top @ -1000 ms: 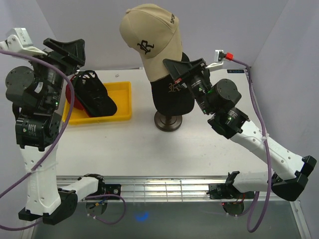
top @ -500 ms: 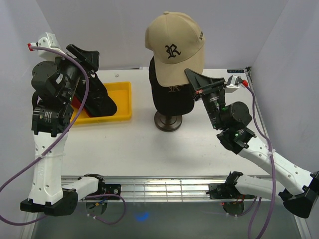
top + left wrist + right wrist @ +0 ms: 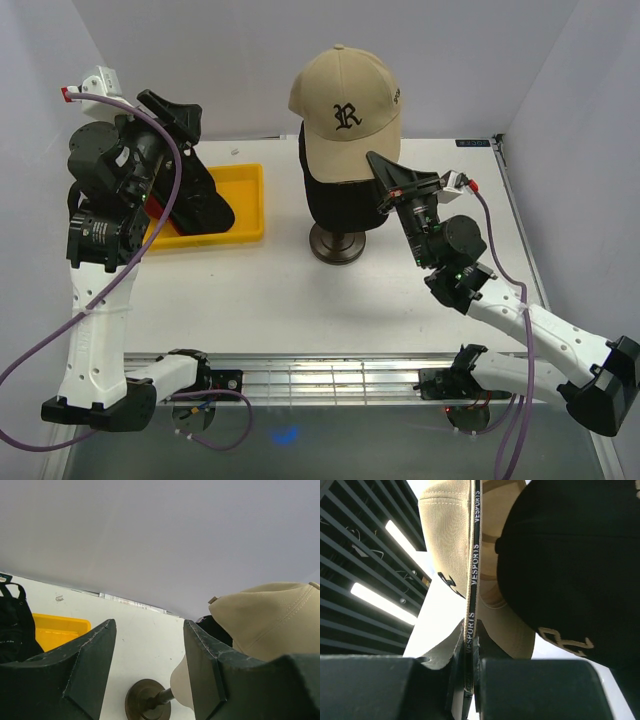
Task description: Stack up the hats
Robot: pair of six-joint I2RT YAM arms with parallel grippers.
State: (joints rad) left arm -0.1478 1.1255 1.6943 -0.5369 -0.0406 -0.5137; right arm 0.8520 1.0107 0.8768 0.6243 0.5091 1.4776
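Black gothic "R" on front of tan cap (image 3: 345,110); "VESPORTS" repeated along its edge band (image 3: 472,580).

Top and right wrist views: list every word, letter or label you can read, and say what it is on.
"R": front of the tan cap.
"VESPORTS": twice along the dark edge of its brim, pinched by the right fingers.
Gold embroidery on the black cap: cut off, unreadable.
Print on the tan cap's side, sticker on the table: too small.

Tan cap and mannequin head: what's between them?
The black cap, sitting on the mannequin head under the tan cap; top view shows it, right wrist too.
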